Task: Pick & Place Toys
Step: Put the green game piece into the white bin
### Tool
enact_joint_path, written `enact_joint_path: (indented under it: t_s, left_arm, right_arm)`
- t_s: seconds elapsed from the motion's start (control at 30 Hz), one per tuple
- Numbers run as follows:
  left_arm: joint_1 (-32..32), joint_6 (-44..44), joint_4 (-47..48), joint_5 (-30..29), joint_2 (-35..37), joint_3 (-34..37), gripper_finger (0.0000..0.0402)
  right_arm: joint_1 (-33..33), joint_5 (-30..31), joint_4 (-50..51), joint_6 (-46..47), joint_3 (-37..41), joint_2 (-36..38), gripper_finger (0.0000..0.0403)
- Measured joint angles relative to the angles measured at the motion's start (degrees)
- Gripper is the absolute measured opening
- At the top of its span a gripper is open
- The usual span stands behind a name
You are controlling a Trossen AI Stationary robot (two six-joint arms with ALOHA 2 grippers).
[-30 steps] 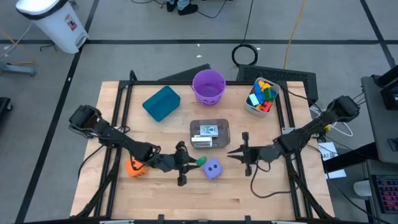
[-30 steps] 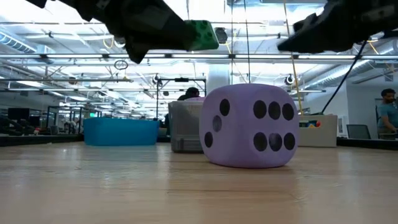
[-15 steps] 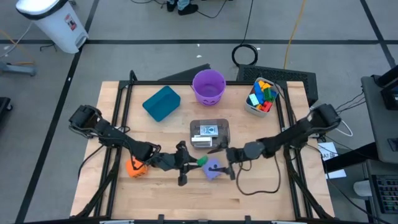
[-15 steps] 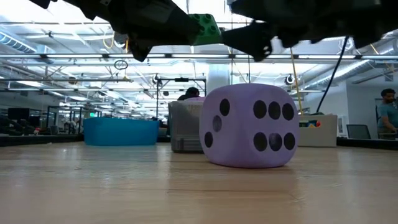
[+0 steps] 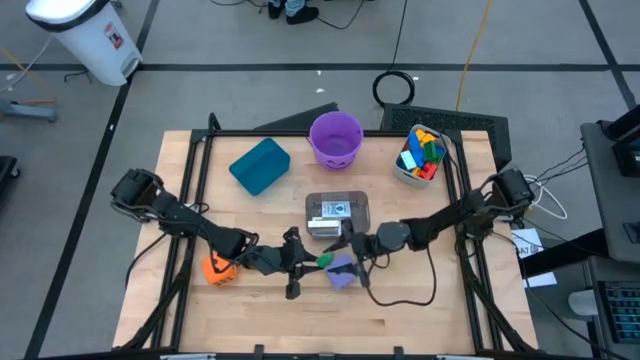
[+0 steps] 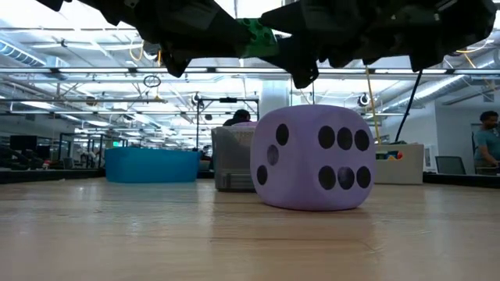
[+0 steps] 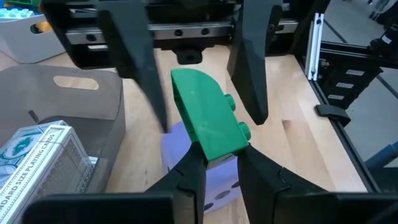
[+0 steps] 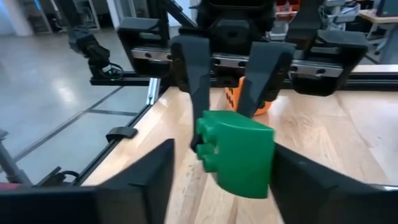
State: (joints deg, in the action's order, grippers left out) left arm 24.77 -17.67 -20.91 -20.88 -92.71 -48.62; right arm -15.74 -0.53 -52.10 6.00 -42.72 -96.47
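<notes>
Between the left gripper's (image 7: 214,163) clenched fingers, the green block (image 7: 208,118) points lengthwise at the right gripper (image 8: 217,180), whose spread fingers flank it above the purple die (image 6: 315,158).

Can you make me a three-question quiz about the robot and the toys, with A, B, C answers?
1. Where is the purple die?
A. in the teal bin
B. on the table under the two grippers
C. on the floor

2. What colour is the block held up in the air?
A. red
B. yellow
C. green

3. What is the left gripper doing?
A. pinching the block
B. resting empty
C. lifting the orange die

Answers:
1 B: it sits on the wood just below both grippers.
2 C: both wrist views show it green.
3 A: its fingers are shut on the block, with the right gripper open around it.
</notes>
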Motion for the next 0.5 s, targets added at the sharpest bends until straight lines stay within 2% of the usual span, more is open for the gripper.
enact_joint_path:
  t_s: [0.3, 0.5]
  left_arm:
    - [0.1, 0.6, -0.1, 1.0, 0.0, 0.0, 0.0077]
    - [0.1, 1.6, -0.4, 1.2, 0.0, 0.0, 0.0082]
  right_arm:
    - [-0.4, -1.4, -0.4, 0.2, 0.0, 0.0, 0.0071]
    - [-0.4, -1.9, -0.3, 0.0, 0.0, 0.0, 0.0060]
